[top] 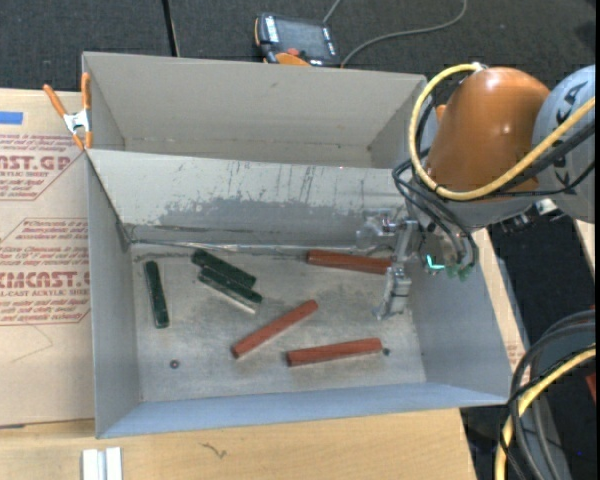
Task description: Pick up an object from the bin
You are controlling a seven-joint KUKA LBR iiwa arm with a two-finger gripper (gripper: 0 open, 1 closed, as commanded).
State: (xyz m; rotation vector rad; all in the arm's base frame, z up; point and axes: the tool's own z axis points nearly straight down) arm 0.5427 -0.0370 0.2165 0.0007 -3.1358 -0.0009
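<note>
checker: gripper [391, 306] where?
labeller: right side of the bin [110, 298], hanging off the arm [485, 128] that comes in from the right. tip points down at bare floor, close to the right wall.
checker: open or closed?
labeller: can't tell, too thin and blurred at the tip. can't tell if it has hold of anything either.
checker: nearest thing?
labeller: back stick [345, 261], red-brown, long and slim, flat along the foot of the back wall. its right end runs up to the gripper body. touching or just behind it, can't tell which.
checker: next nearest?
labeller: front stick [334, 352], also red-brown, flat, roughly parallel to the front wall. it sits below and slightly left of the tip, near but apart.
checker: rest?
labeller: middle stick [273, 329], red-brown, diagonal mid-floor, just left of the front stick, not touching it. two green sticks [227, 278], dark, side by side and slanted, left of centre near the back wall. lone green stick [157, 293], dark, lying front-to-back near the left wall, well apart from the gripper.
checker: anything lifted?
labeller: all sticks lie on the bin floor.
</note>
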